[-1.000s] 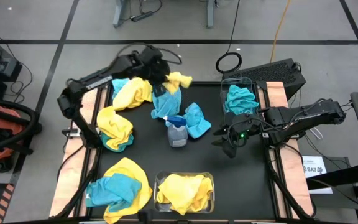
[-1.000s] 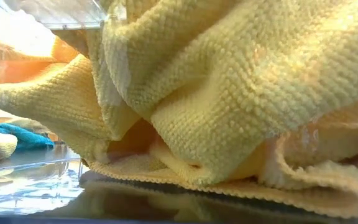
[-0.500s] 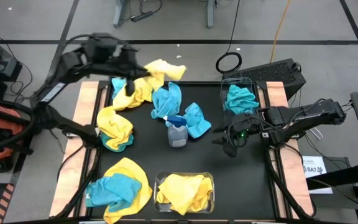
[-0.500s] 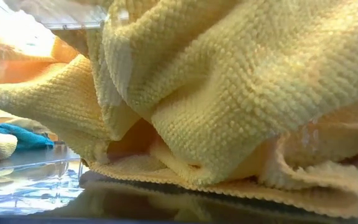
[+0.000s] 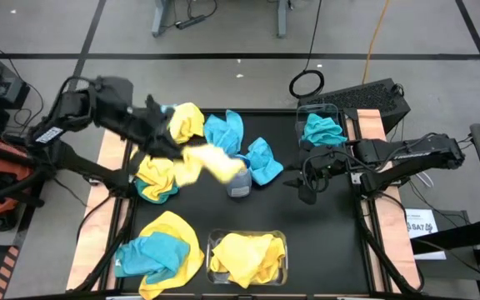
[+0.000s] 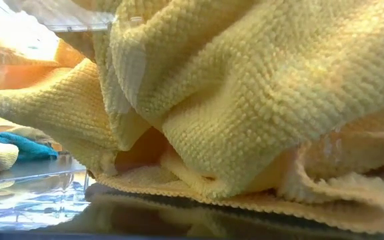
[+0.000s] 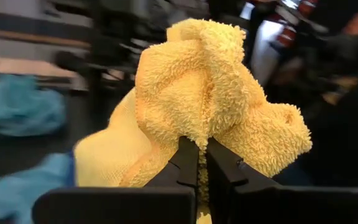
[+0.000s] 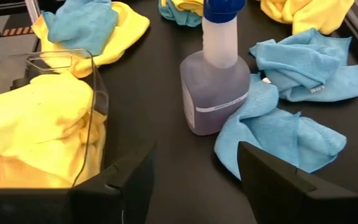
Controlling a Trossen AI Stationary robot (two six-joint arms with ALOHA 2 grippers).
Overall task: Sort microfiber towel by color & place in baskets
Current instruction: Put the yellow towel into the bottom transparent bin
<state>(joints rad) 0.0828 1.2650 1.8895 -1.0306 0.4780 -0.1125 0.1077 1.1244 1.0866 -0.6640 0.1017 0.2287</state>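
**Yellow towel in the air, pinched by the left gripper**

Yellow towel [image 7: 210, 118] hangs from the left gripper [image 7: 199, 163], whose two dark fingers are pressed tight together on a fold of the cloth. In the high view this gripper [image 5: 167, 137] sits over the left part of the black table [image 5: 307, 250], with the towel [image 5: 208, 161] trailing toward the spray bottle [image 5: 237, 179]. Pinching one fold lets the rest drape free, clear of the piles below.

The likely destination is the near basket [image 5: 248, 257] at the front edge, which already holds yellow cloth. That same yellow heap [image 6: 245, 100] fills the low view, pressed against the clear wall. The far basket [image 5: 323, 132] on the right side holds teal cloth [image 5: 324, 131], so the colours are evidently split one to a bin.

The right gripper [image 8: 194, 171] waits high over the table near the far basket, jaws standing apart with nothing between them; its camera looks across at the spray bottle [image 8: 216, 74] and two teal towels [image 8: 291, 99] lying just beside it.

Still loose on the table are a mixed yellow-and-teal heap [image 5: 158, 246] at the front left, another [image 5: 155, 175] along the left side, and a teal towel [image 5: 223, 133] at the back. By my reckoning the sort is well short of finished.
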